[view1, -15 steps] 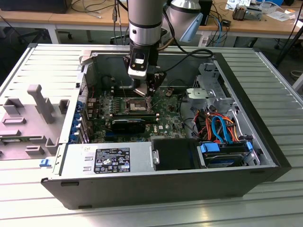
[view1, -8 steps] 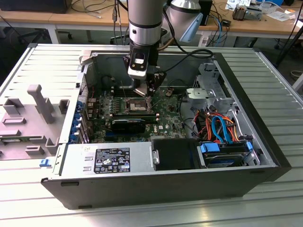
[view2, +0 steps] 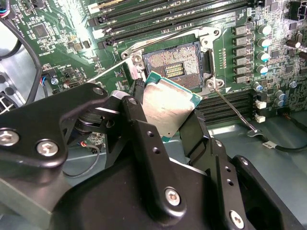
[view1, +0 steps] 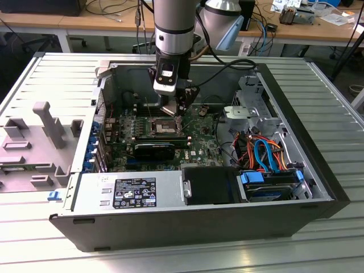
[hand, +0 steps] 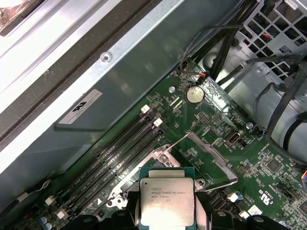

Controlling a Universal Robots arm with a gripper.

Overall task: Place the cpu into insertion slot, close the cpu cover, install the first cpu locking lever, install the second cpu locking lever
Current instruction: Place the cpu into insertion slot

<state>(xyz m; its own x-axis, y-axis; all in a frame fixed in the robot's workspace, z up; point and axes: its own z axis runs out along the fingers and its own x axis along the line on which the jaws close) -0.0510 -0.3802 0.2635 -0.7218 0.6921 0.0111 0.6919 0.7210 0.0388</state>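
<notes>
Gripper (view2: 165,114) about half open on the cpu (view2: 168,103), pinching it by two opposite edges, metal lid facing away from the board. Cpu hangs just above the insertion slot (view2: 175,67), off to one side of it and tilted, not yet seated. In the first wrist view the cpu (hand: 165,201) sits between the finger pads. In the exterior view the gripper (view1: 170,111) is right over the insertion slot (view1: 164,126), inside the open computer case (view1: 318,170).

Slot contacts bare. Cpu cover (hand: 225,168) looks swung up beside the slot. One locking lever (view2: 235,112) is free, angled away from the slot.

Risks, as a judgement:
- Tilt or offset at touchdown could put a cpu corner on the slot contacts and bend them.
- Wrong rotation means the notches won't key in.
- Thin edge grip could let the cpu slip.
- The cover could drop onto the slot.
</notes>
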